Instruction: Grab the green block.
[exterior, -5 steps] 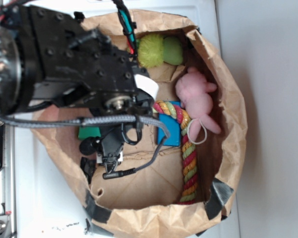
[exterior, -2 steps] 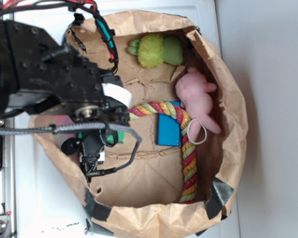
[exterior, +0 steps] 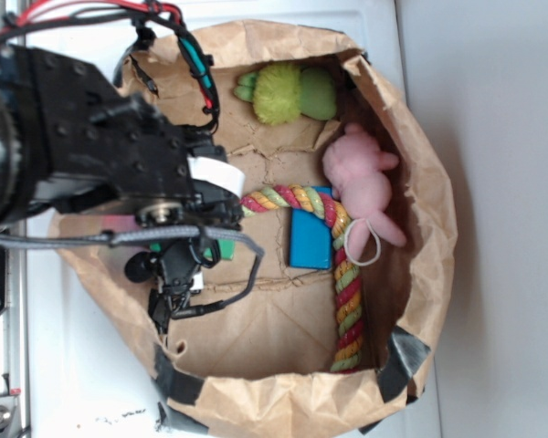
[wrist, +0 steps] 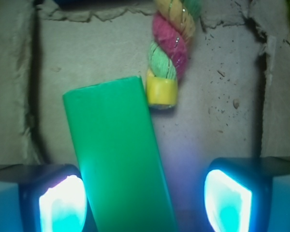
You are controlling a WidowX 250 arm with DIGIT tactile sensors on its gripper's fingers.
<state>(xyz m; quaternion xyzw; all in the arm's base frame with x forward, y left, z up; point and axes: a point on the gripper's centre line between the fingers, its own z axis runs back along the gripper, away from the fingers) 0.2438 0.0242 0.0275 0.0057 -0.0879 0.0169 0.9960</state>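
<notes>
White tabletop (exterior: 64, 365) carries a crumpled brown paper bag (exterior: 420, 182) cut down into a low tub with a cardboard floor. Inside it lie a fuzzy lime plush toy (exterior: 288, 93) at the far side, a pink plush toy (exterior: 361, 187), a blue block (exterior: 310, 239) and a multicoloured rope (exterior: 345, 274) that curves past both. The black arm reaches over the bag's left side, hiding most of that part in the exterior view. In the wrist view the pincer (wrist: 145, 198) stands wide open, holding nothing. The green block (wrist: 118, 154) lies flat on the cardboard between its two lit fingers, slightly tilted, close against the left finger (wrist: 63, 203), its far corner just beside the rope's yellow-capped end.
</notes>
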